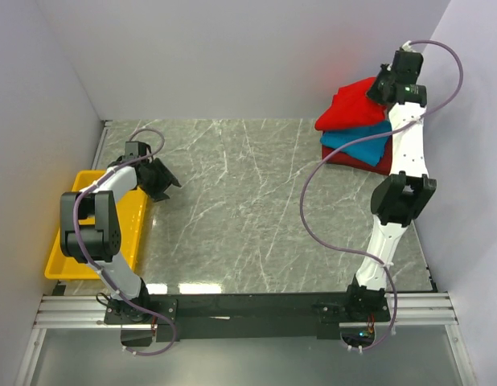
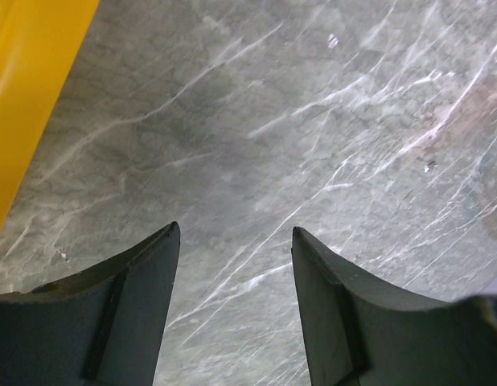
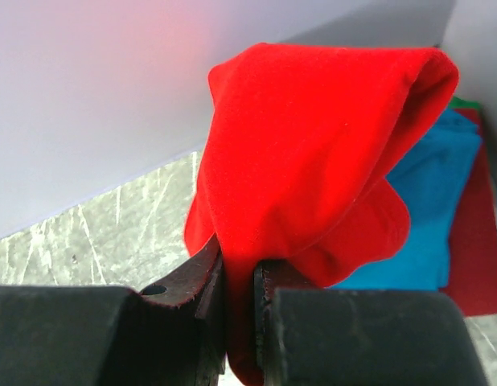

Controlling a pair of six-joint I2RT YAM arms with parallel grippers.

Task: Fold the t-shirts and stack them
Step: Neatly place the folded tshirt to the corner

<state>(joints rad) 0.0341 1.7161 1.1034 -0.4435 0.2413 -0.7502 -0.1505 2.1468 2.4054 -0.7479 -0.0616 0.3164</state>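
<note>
Three t-shirts sit in one pile at the far right corner of the bench point(image 1: 248, 209), close to the walls: a darker red t-shirt point(image 1: 369, 161) at the bottom, a turquoise t-shirt point(image 1: 357, 143) on it, and a bright red t-shirt point(image 1: 353, 104) on top. The lower two lie flat and folded. The right hand point(image 3: 239, 273) is closed tight on an edge of the bright red one, holding the cloth bunched and raised above the pile. The task looks nearly done; only this top shirt needs laying flat and releasing. The left hand point(image 2: 232, 233) hangs part open over bare bench, holding nothing. Beside it, the yellow tray point(image 1: 55, 265) shows nothing inside, though the left arm hides part of it.
</note>
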